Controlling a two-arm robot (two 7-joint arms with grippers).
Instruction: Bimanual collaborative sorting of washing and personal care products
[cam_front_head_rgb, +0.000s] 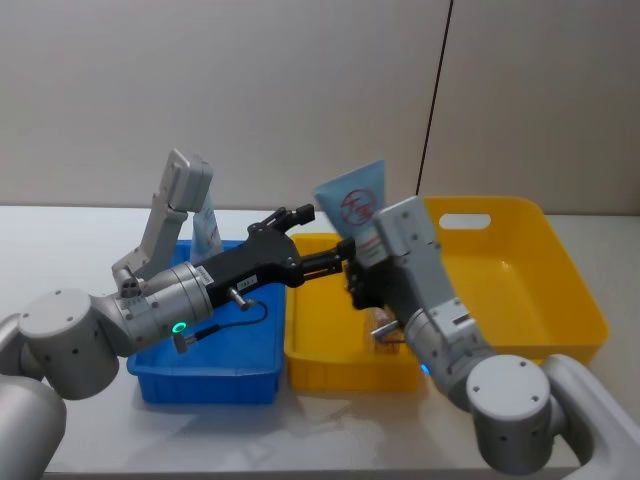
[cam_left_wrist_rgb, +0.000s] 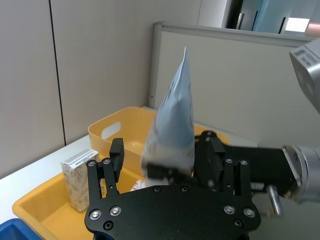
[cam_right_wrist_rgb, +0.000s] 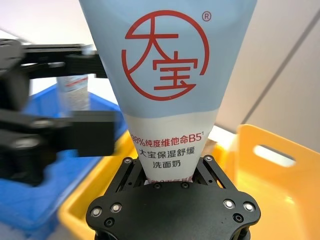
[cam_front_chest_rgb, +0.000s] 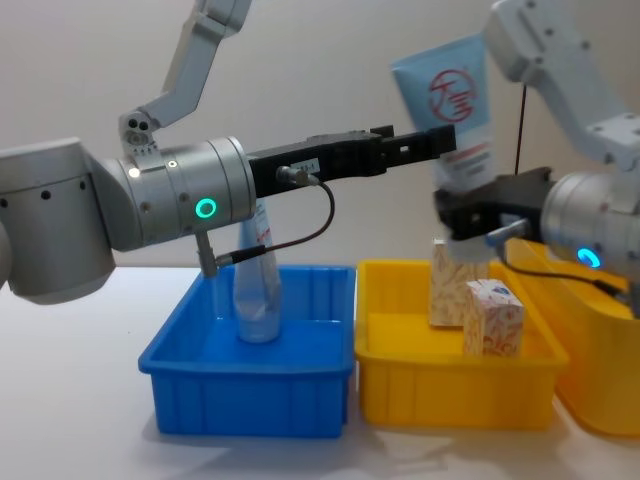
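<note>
Beige wall (cam_front_head_rgb: 250, 80) behind, white table (cam_front_head_rgb: 60, 240) under three bins. My right gripper (cam_front_head_rgb: 360, 278) is pinched on the cap end of the large tube (cam_front_head_rgb: 355, 203) and holds it upright over the small yellow bin (cam_front_chest_rgb: 450, 385), flat crimped end up, red circle logo facing my head. My left gripper (cam_left_wrist_rgb: 162, 147) reaches across above the blue bin (cam_front_chest_rgb: 245, 405), its jaws spread either side of the tube's lower body. I can't tell whether a finger touches the tube; the wrist view is blurred there.

The tube is probably light and soft, with a slick plastic skin. A hard squeeze mid-body would likely dent it or let it slide. The best hold looks like the firmer part low down, just above my right fingers, closing across the flat faces and not the edges.

A small tube (cam_front_chest_rgb: 258, 290) stands in the blue bin, leaning on the back wall. Two speckled boxes (cam_front_chest_rgb: 493, 318) stand in the small yellow bin, right under the held tube. The big yellow bin (cam_front_head_rgb: 560, 290) sits to the right.

Room: open air above all the bins, so lifting or swinging sideways looks free. It is tight where my two grippers meet, so fingers may clash. Going down, the bin rims and the boxes are the things to miss.
</note>
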